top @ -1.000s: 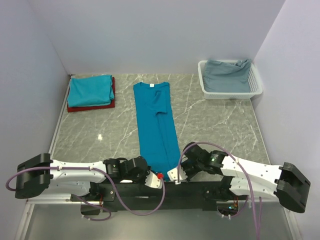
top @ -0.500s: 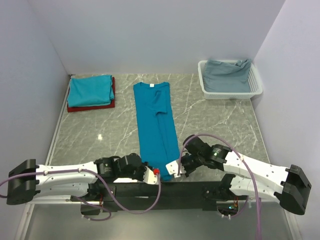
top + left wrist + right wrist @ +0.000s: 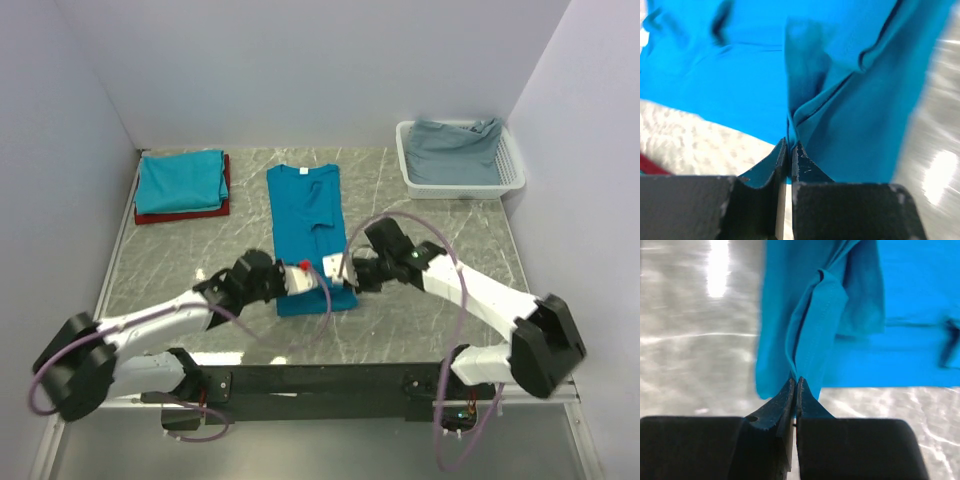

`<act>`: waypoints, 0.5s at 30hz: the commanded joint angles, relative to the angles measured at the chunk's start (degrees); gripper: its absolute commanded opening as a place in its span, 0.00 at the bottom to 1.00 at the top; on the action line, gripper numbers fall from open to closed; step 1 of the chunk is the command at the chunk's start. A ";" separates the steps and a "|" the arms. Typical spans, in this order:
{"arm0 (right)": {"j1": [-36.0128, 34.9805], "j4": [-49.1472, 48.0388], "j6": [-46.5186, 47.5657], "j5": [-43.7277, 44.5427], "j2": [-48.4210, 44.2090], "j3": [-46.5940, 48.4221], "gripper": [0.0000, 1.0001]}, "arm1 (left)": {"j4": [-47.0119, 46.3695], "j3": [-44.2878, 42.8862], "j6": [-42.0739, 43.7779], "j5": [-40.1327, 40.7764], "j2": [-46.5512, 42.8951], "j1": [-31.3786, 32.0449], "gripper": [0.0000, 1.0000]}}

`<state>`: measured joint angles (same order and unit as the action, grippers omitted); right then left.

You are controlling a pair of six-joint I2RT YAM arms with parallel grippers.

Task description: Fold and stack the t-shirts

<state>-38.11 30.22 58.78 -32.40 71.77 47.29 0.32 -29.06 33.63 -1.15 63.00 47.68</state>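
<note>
The left hand [image 3: 789, 144] is pinched tight on one hem corner of the long bright teal-blue cloth t-shirt [image 3: 305, 215]. The right hand [image 3: 796, 381] is clamped the same way on the other hem corner. Side by side, they hold the hem doubled back over the shirt's lower part, above the grey marbled surface [image 3: 430, 250]. The collar end lies flat toward the far wall. At far left, a folded teal t-shirt [image 3: 180, 180] rests on a folded dark red t-shirt [image 3: 150, 217]. At far right, a white plastic lattice basket [image 3: 512, 168] holds grey-blue cloth [image 3: 455, 150].
</note>
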 commanded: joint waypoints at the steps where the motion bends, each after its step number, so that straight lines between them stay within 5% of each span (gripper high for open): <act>1: 3.21 -4.46 0.10 0.32 6.87 6.75 0.00 | -7.25 -5.82 2.93 -2.71 7.55 -5.74 0.01; 15: 10.51 -7.19 -8.15 0.06 33.07 31.45 0.00 | -8.50 -21.03 4.95 -10.80 26.72 -18.85 0.00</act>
<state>-28.23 24.84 53.80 -31.20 102.74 74.56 -7.33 -46.78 36.73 -7.92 87.70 30.22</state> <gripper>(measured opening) 0.042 0.093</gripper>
